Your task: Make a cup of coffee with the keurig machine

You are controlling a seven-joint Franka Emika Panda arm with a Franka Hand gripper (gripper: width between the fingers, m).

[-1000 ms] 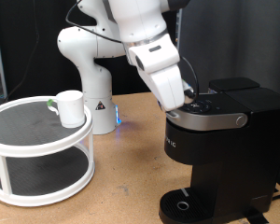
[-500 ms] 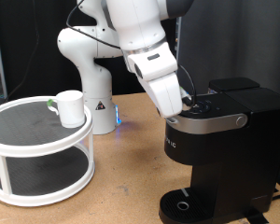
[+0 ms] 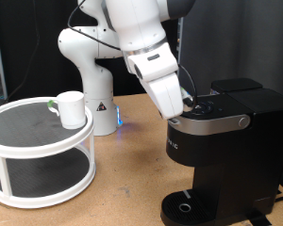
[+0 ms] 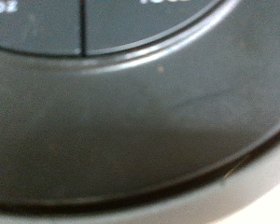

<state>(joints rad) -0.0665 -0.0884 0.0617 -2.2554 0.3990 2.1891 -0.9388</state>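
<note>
- Gripper [image 3: 189,105] is pressing down on the tall matte black keurig machine's [image 3: 222,155] lid front edge; can't tell finger state.
- White ceramic cup [image 3: 71,108] is sitting on the round white two-tier shelf [image 3: 38,141], exterior view's left.

The keurig machine [image 3: 222,151] shows partly readable lettering.

The gripper [image 3: 187,106] fingertips are hidden against the keurig machine [image 3: 222,151] lid, so their spread cannot be read. The wrist view is a blurred close-up of the machine's top buttons [image 4: 131,28], cropped. The machine's right side is cut off.
</note>
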